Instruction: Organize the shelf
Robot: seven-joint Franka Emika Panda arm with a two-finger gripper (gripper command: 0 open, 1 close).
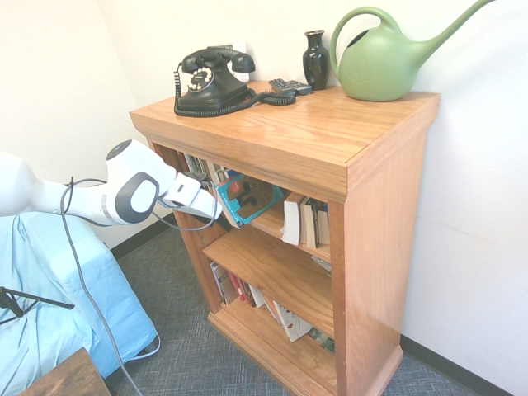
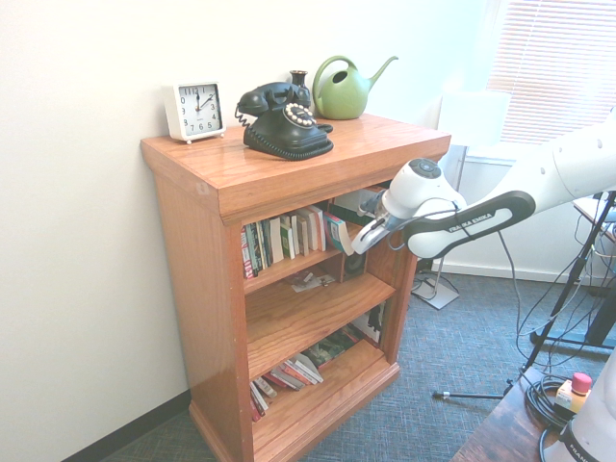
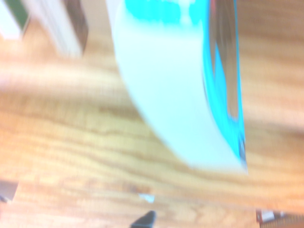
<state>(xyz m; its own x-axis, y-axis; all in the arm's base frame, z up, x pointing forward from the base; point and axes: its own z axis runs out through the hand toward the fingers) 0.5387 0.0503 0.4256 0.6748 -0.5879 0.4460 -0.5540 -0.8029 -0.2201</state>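
Gleaming honey-brown three-tier shelf

Phone, vase, watering can stood on shelf top; clock beside phone. Books lined top tier; one book leaned at its open front, end effector just beside.

A carpeted room in a home or office. A honey-brown wooden shelf stands against a white wall, books on its tiers. On its top sit a black rotary telephone, a white clock and a green watering can; window blinds hang nearby.
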